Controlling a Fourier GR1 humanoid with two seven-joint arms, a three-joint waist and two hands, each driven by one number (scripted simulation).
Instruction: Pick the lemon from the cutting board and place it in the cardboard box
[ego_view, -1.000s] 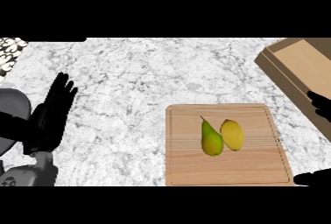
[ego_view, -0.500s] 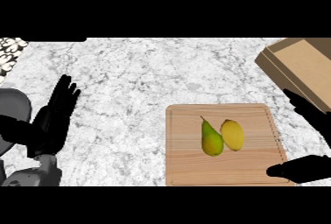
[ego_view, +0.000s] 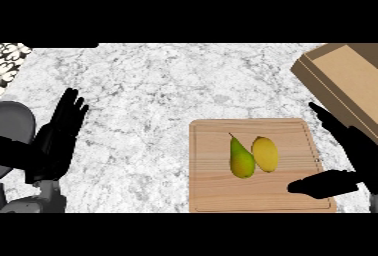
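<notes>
The right hand (ego_view: 347, 165) has come in from the lower right edge over the last second, and now spreads open — thumb over the cutting board's (ego_view: 214, 195) near right corner, fingers straight alongside the cardboard box (ego_view: 347, 80) — not yet touching the lemon (ego_view: 266, 154). The lemon lies on the board, touching the pear (ego_view: 241, 159) on its left, so the reach has begun but the grasp is still to come. The left hand (ego_view: 55, 142) rests open at the left edge, fingers up.

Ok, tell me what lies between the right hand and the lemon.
Head view: only bare cutting board lies between the right hand and the lemon; the pear is on the lemon's far side.
</notes>
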